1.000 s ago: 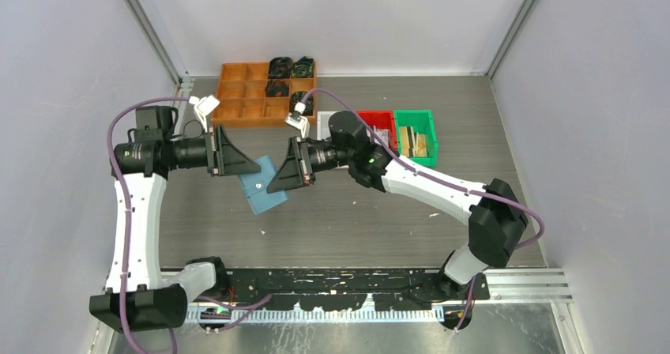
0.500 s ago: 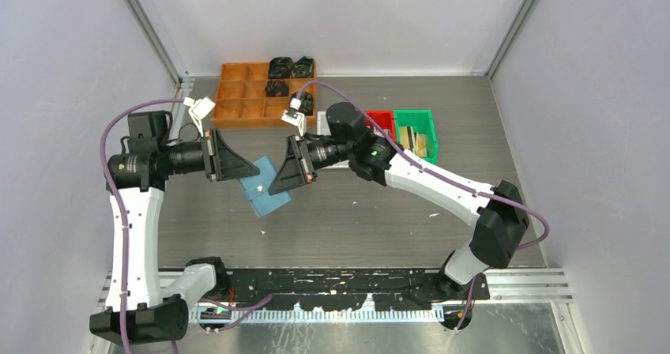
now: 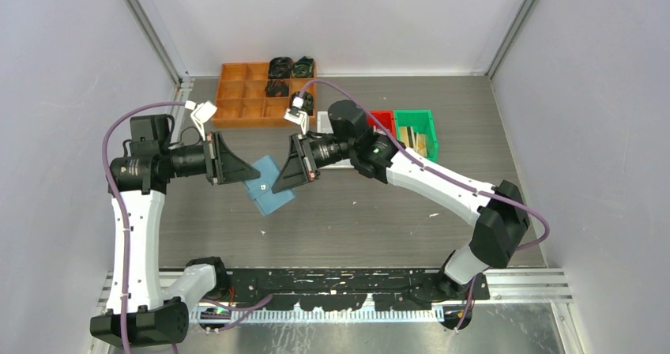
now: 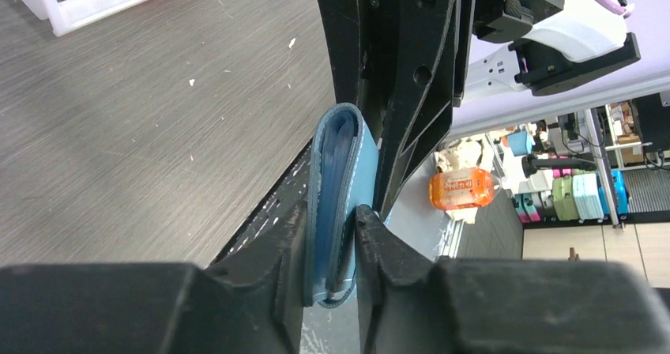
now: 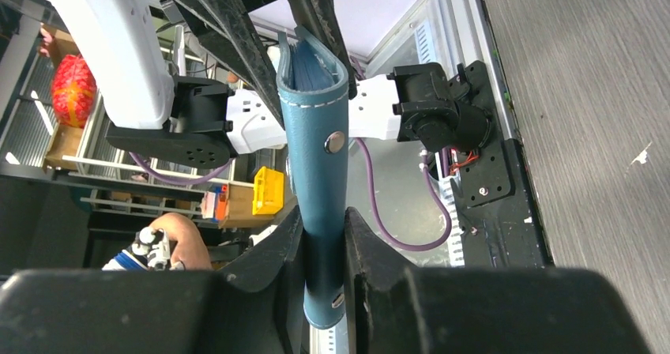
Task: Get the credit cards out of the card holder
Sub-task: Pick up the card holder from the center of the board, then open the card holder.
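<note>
The light blue card holder [image 3: 267, 188] hangs folded above the table's middle, held from both sides. My left gripper [image 3: 253, 174] grips its left edge. In the left wrist view the card holder [image 4: 336, 164] stands edge-on between the closed fingers of the left gripper [image 4: 330, 235], with dark layers showing in the fold. My right gripper [image 3: 276, 182] clamps the opposite edge. In the right wrist view the card holder [image 5: 316, 133] shows its snap, pinched in the right gripper [image 5: 324, 247]. The credit cards are hidden inside.
An orange compartment tray [image 3: 234, 93] with dark items in its right cells stands at the back. A red bin [image 3: 381, 120] and a green bin [image 3: 416, 133] sit to the right behind the right arm. A white bin [image 4: 79, 6] shows in the left wrist view.
Both arms shifted slightly and the holder moved a little to the right between them. The right gripper kept its hold on it, and the left gripper closed further.
</note>
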{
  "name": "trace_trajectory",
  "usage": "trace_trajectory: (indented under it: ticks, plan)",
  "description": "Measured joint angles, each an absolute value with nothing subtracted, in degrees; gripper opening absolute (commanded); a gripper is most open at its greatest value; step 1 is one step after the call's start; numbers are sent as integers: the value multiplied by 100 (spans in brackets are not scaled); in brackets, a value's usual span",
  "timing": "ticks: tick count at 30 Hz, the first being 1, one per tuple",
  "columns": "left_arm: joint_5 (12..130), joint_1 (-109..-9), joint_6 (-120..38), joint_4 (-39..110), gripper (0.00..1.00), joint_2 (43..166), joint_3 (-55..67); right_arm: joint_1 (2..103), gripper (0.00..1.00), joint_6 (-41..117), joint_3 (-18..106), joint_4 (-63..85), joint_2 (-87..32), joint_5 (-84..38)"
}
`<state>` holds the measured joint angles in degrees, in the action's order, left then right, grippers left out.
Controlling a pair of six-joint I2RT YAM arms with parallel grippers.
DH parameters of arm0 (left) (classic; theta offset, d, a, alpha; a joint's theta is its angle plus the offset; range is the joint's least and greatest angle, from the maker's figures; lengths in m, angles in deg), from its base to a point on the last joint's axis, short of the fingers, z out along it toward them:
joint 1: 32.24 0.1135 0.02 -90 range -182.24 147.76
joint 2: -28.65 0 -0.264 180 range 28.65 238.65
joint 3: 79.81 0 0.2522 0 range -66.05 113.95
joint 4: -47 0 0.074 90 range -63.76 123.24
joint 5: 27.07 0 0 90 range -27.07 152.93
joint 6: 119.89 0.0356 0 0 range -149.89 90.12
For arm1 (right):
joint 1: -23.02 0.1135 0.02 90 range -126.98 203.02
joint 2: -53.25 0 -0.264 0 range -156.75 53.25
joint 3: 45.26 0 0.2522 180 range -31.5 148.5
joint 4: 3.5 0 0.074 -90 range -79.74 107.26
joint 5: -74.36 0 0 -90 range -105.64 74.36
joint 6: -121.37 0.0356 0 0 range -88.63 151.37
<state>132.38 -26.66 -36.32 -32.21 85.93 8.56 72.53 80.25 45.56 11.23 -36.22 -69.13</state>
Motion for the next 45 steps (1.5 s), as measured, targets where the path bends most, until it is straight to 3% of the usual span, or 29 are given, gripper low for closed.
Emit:
trace_trajectory:
  ticks: [3, 6, 7, 10, 11, 13, 25, 34, 45]
  plan:
    - [13271, -2670, -3584, -3223, 6, 8590, 847, 7225, 2, 7953, 4582, 1200, -3622, -6955]
    - [13282, -2687, -3560, -3223, 0, 8577, 847, 7210, 8, 7842, 4626, 1351, -3624, -6955]
    - [13284, -2687, -3564, -3221, 0, 8577, 847, 7208, 18, 7796, 4667, 1420, -3624, -6951]
    - [13293, -2687, -3610, -3188, 0, 8571, 834, 7208, 70, 7656, 4776, 1654, -3626, -6872]
    - [13258, -2687, -3630, -3186, 0, 8560, 815, 7203, 81, 7606, 4822, 1788, -3626, -6752]
    - [13026, -2687, -3652, -3195, 0, 8509, 751, 7146, 89, 7433, 4967, 2102, -3626, -6474]
    - [11420, -2687, -4412, -2382, 0, 8356, 222, 7271, 80, 7109, 5402, 3416, -2999, -3746]
    - [10491, -2687, -5145, -1759, 0, 8457, 163, 7579, 75, 8462, 4868, 2015, -3047, -3893]
    - [10648, -2687, -5761, -1529, 0, 8402, 187, 7573, 71, 9689, 4818, 780, -4076, -4205]
